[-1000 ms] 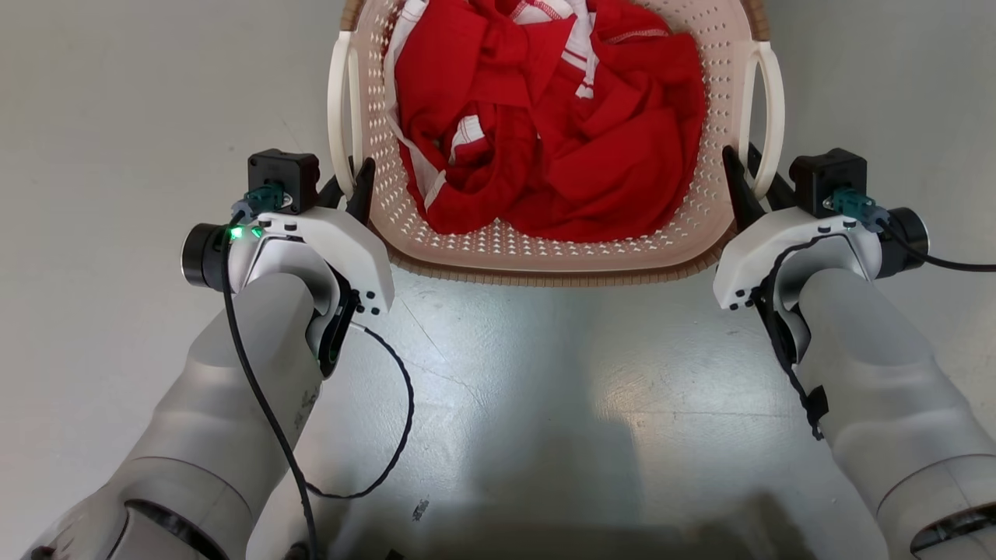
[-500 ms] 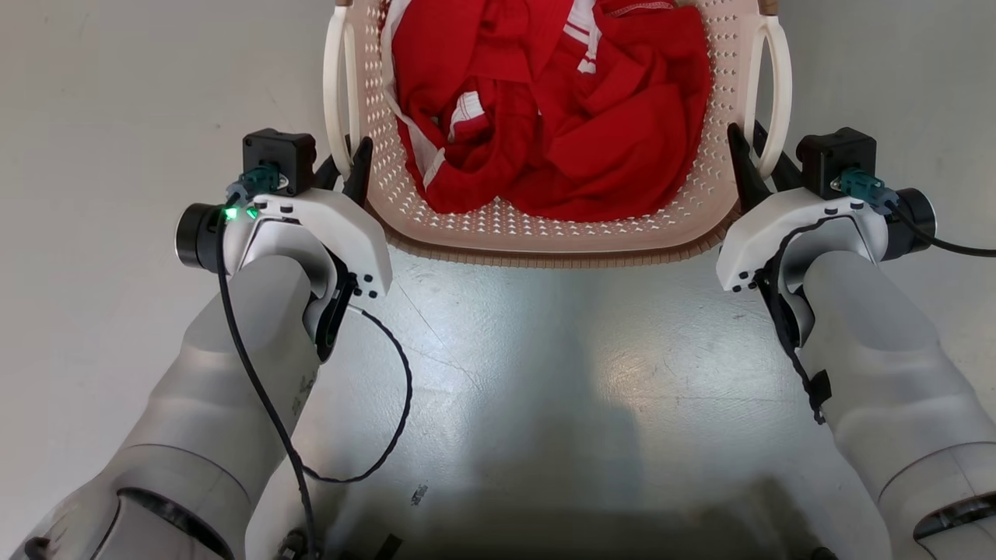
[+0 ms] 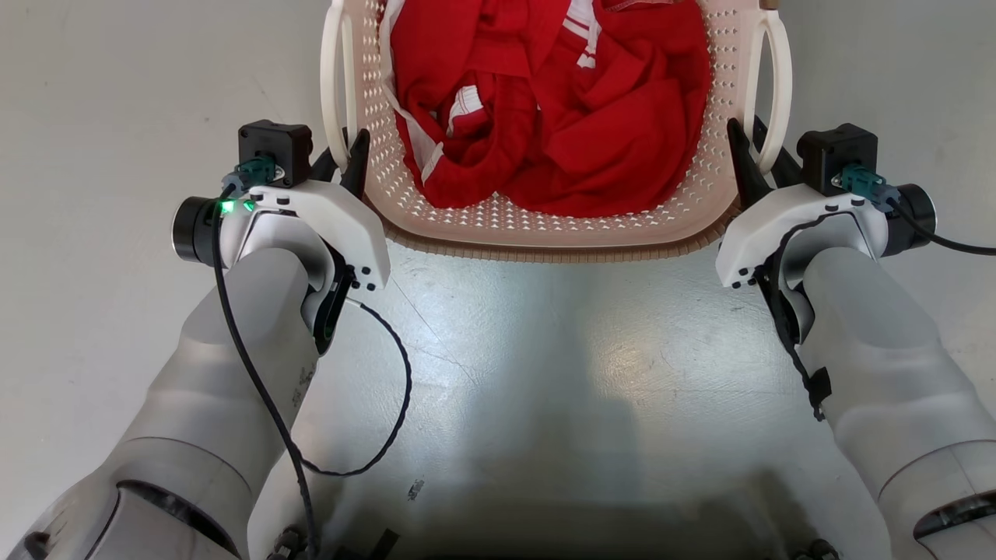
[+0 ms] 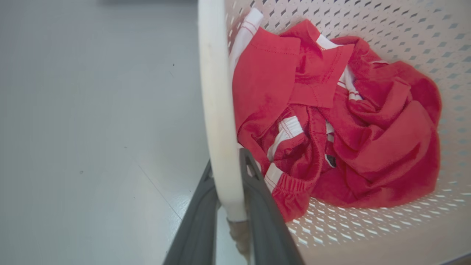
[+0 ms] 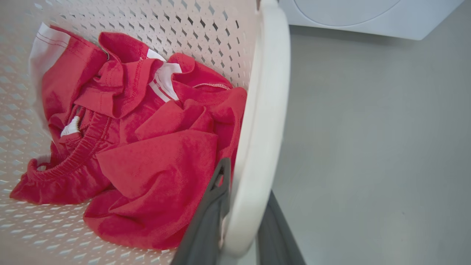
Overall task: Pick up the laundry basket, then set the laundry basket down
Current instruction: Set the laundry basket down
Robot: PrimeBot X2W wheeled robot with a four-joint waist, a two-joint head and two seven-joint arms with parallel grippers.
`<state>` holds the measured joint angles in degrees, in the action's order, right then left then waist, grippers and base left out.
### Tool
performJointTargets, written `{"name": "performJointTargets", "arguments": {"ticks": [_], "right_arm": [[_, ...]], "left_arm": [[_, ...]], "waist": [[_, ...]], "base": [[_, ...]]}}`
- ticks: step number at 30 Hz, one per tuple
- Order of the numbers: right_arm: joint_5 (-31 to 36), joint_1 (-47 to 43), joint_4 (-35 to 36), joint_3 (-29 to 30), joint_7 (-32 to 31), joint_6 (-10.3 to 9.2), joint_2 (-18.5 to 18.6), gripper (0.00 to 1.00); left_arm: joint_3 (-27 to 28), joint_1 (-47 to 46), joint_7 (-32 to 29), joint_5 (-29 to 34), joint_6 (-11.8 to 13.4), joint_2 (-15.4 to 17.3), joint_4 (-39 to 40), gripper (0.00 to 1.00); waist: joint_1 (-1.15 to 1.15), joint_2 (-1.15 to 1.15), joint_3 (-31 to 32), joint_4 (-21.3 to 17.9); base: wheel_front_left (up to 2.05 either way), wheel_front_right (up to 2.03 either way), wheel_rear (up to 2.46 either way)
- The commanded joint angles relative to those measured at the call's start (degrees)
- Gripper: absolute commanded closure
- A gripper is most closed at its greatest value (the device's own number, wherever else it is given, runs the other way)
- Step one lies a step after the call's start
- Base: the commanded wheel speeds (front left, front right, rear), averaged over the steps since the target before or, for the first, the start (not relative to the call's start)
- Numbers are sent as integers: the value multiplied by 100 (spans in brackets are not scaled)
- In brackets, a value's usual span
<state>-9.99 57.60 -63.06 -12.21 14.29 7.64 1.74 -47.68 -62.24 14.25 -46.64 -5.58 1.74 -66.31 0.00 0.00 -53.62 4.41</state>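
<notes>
The laundry basket (image 3: pixel 545 225) is in the top middle of the head view, cream and perforated with a brown rim, holding red and white clothes (image 3: pixel 560 101). My left gripper (image 3: pixel 342 155) is shut on its left loop handle (image 3: pixel 336 85). In the left wrist view the dark fingers (image 4: pixel 265 206) clamp the white handle (image 4: pixel 215 92) from both sides. My right gripper (image 3: pixel 747 148) is shut on the right loop handle (image 3: pixel 778 85), and the right wrist view shows the same clamp on that handle (image 5: pixel 265 92). I cannot tell whether the basket touches the floor.
Grey floor (image 3: pixel 545 373) lies between my forearms and on both sides of the basket. A white washing machine (image 5: pixel 360 14) stands beyond the basket in the right wrist view. A loose black cable (image 3: pixel 389 435) hangs by my left forearm.
The whole head picture has shifted upward a little, basket, grippers and floor marks together. Both grippers keep their hold on the handles.
</notes>
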Motion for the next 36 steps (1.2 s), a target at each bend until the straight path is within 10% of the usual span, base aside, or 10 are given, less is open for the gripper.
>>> {"name": "performJointTargets", "arguments": {"ticks": [1, 36], "right_arm": [[20, -172, -5, -57, 71, -15, 114, 100], [-256, -186, -48, -283, 71, -15, 114, 100]], "left_arm": [[95, -27, 74, 91, -11, 374, -76, 100], [-72, -36, 74, 71, -165, 188, -400, 80]], "waist": [[0, 0, -11, -5], [0, 0, 12, 6]], "base": [[0, 0, 0], [0, 0, 0]]}}
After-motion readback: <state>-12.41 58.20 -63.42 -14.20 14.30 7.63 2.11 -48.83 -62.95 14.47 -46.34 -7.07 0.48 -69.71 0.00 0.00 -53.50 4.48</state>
